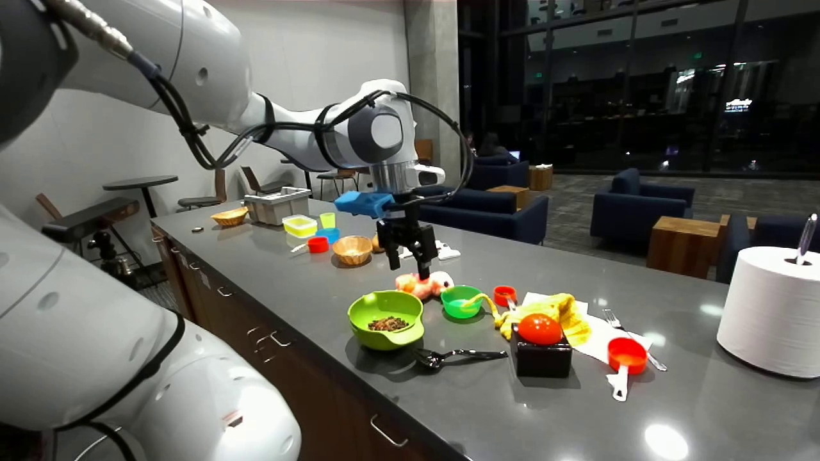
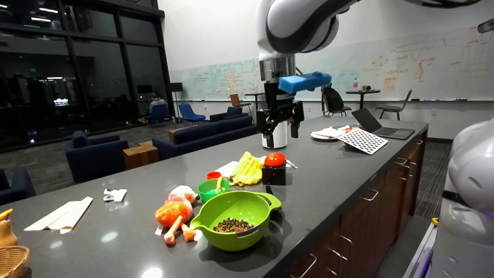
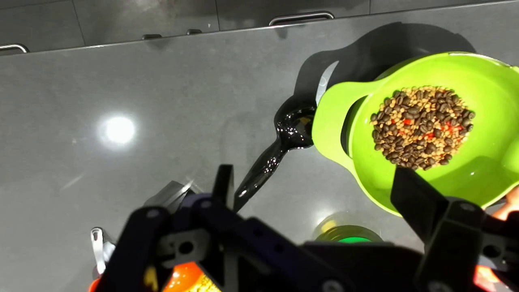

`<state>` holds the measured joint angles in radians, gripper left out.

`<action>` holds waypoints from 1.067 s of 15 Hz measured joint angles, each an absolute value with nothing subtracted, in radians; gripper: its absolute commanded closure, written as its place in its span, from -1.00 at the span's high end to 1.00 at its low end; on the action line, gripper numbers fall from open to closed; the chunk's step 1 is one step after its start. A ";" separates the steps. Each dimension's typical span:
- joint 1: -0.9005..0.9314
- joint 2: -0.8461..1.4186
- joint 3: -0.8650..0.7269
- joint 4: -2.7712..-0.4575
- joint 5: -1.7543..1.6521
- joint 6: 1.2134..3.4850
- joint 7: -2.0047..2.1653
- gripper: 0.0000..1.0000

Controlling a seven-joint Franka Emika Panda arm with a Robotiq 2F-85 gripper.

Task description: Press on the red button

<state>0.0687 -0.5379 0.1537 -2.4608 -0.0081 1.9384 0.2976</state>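
Red, glossy plastic by the look of it, the domed button [image 1: 540, 329] caps a black box [image 1: 542, 360] that stands upright on the grey counter [image 1: 461, 397], just beside a yellow cloth [image 2: 248, 170]. It should be stiff and slick with some spring beneath, and the box is probably light enough to skid on that smooth top, so it calls for a straight push on the crown; if it needs steadying, take the box by its flat sides. Above the counter, well apart from the button, hangs the gripper [image 2: 282, 136], fingers [image 3: 414, 198] spread, nothing between them. Dark beans [image 3: 407, 150], pale grains [image 3: 457, 147] and red bits [image 3: 429, 136] lie in the green bowl [image 2: 247, 208], and a yellow strand [image 2: 219, 184] crosses the rim of a small green bowl [image 1: 458, 312].
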 measured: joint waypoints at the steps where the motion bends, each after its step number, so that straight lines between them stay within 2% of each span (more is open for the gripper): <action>1: 0.069 -0.537 0.155 -2.460 -0.008 1.938 0.298 1.00; 8: 0.068 -0.528 0.151 -2.460 -0.008 1.938 0.290 1.00; 16: 0.069 -0.481 0.078 -2.411 -0.008 1.939 0.057 1.00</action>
<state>0.0685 -0.4811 0.0781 -2.4112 -0.0081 1.9391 0.0572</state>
